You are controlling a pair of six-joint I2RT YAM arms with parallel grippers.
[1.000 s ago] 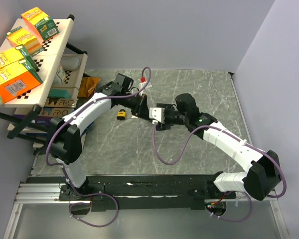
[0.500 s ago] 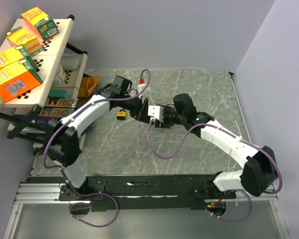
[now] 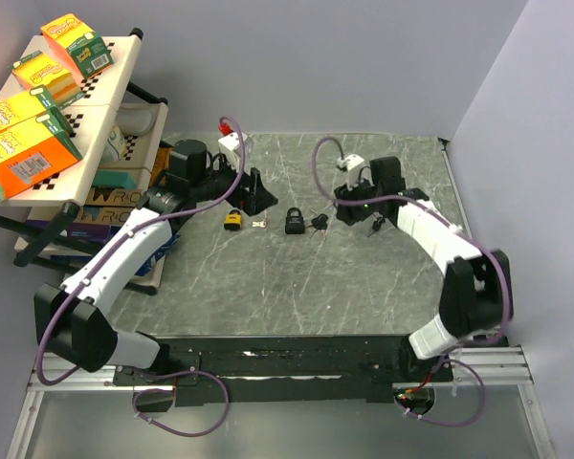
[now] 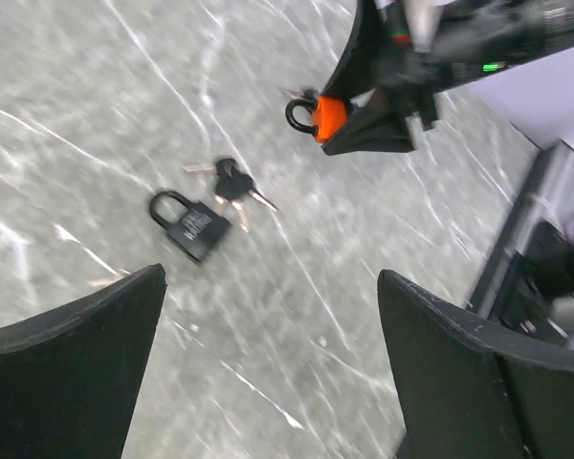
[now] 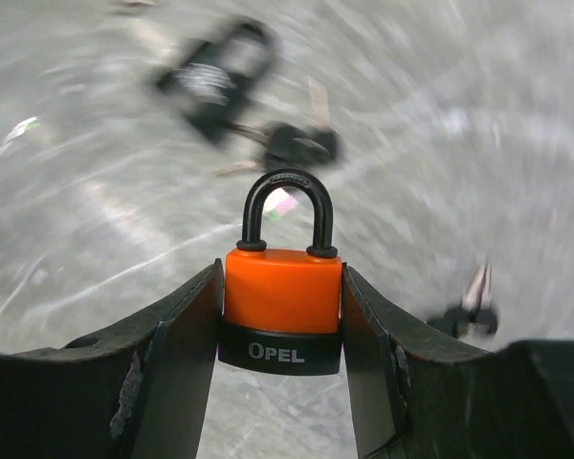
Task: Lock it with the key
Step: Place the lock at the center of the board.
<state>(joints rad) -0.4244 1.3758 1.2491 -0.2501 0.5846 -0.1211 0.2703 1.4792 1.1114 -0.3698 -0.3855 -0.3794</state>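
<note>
An orange padlock (image 5: 282, 296) with a black base marked OPEL sits upright between the fingers of my right gripper (image 5: 280, 271), which is shut on it, shackle pointing away. The left wrist view shows that orange padlock (image 4: 330, 117) held above the table. My left gripper (image 4: 270, 277) stands wide open with nothing in it, back at the table's left (image 3: 261, 194). A black padlock (image 3: 294, 222) lies mid-table with a bunch of keys (image 3: 318, 224) beside it. Another bunch of keys (image 5: 469, 311) (image 3: 375, 227) lies under my right arm.
A small yellow padlock (image 3: 232, 220) with a silver key (image 3: 258, 225) lies near my left gripper. A rack (image 3: 96, 115) with orange boxes stands at the left edge. A wall (image 3: 517, 143) closes off the right side.
The two grippers, together at mid-table before, have parted. My left gripper has opened and drawn back left. My right arm has swung back right with the orange padlock.
</note>
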